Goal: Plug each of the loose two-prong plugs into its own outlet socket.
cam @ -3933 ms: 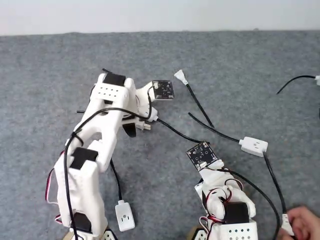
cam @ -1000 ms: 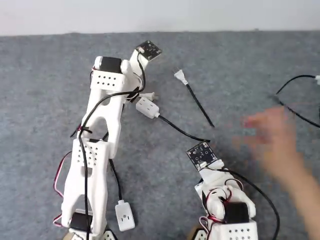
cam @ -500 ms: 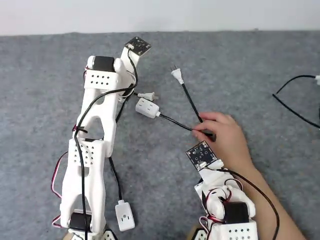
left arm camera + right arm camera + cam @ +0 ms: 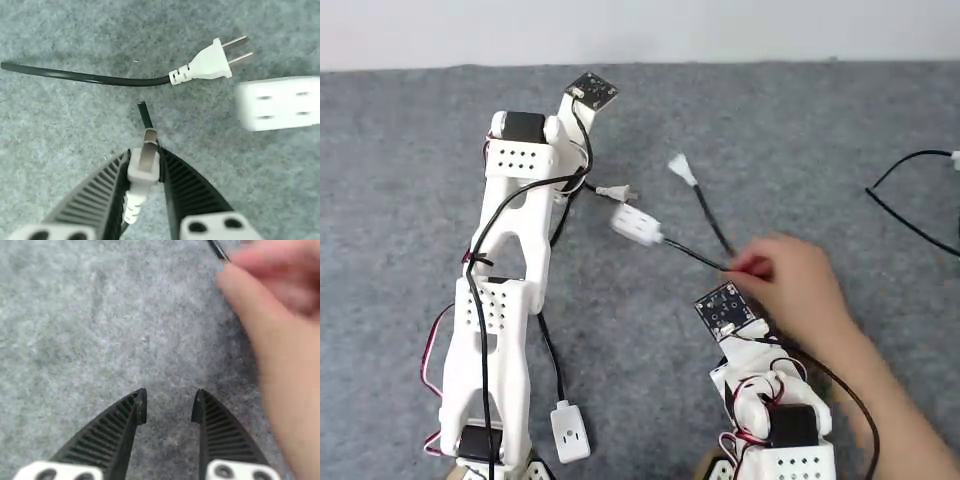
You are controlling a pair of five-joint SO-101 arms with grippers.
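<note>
My left gripper [image 4: 145, 156] is shut on a white two-prong plug [image 4: 142, 172], its prongs pointing away from the wrist. Just beyond it on the grey carpet lie a loose white plug [image 4: 210, 62] on a black cord and a white outlet socket [image 4: 280, 102]. From above, that loose plug [image 4: 616, 192] lies beside the left arm [image 4: 515, 250], and the socket [image 4: 638, 226] is to its right. A person's hand [image 4: 790, 280] grips the socket's cord. Another plug [image 4: 680, 167] lies farther back. My right gripper [image 4: 169, 402] is open over bare carpet, near the hand [image 4: 270, 315].
A second white outlet socket [image 4: 568, 430] lies by the left arm's base. A black cord [image 4: 910, 205] curls in from the right edge. The right arm [image 4: 770, 420] stays folded at the near edge. A white wall runs along the carpet's far side.
The hand took hold of the socket's cord and pulled it, sliding the socket to the right and nearer. The far plug shifted a little. The left arm has stretched farther back since the earliest frame.
</note>
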